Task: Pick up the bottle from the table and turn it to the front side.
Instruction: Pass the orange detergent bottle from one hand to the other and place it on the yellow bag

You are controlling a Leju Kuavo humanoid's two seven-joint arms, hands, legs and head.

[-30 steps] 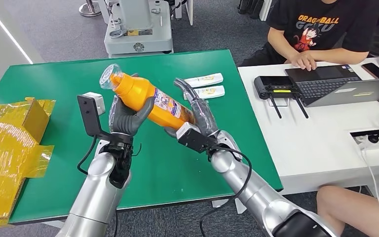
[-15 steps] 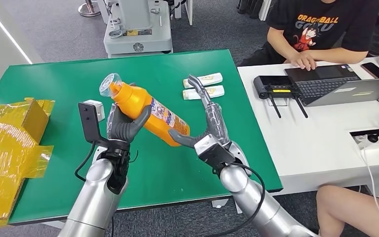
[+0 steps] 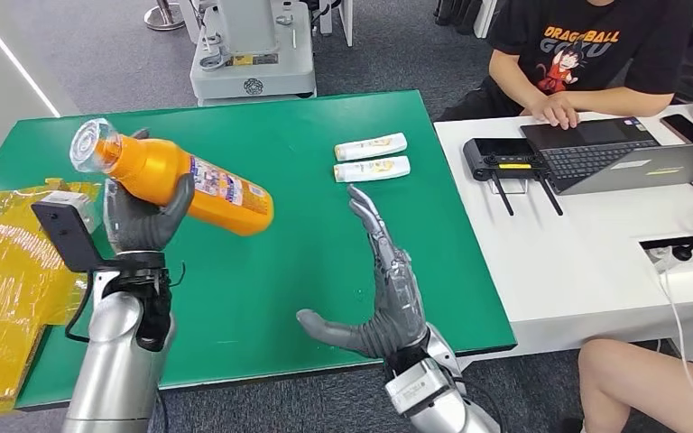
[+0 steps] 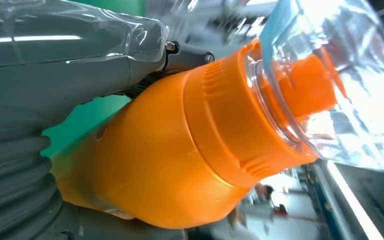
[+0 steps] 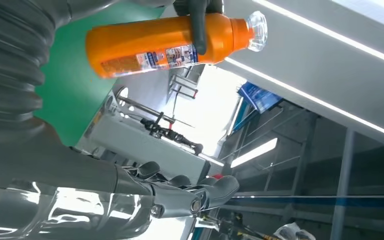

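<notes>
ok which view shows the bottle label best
The head view: the bottle, held by the left hand, shows its label facing the camera. The right wrist view shows the label smaller and dimmer. The left wrist view shows just the bottle's neck and clear cap.

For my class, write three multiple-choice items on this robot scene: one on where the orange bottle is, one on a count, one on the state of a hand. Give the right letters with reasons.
1. Where is the orange bottle?
A. lying on the green table
B. held in the air by the left hand
C. on the white desk

2. How many small white tubes lie on the green table?
A. one
B. two
C. four

3. What state is the right hand in?
A. open, holding nothing
B. gripping the bottle
C. pressing a tube

Answers:
1 B: the left hand grips the bottle near its neck, above the table.
2 B: two white tubes lie side by side.
3 A: the right hand has its fingers spread, holding nothing.
</notes>
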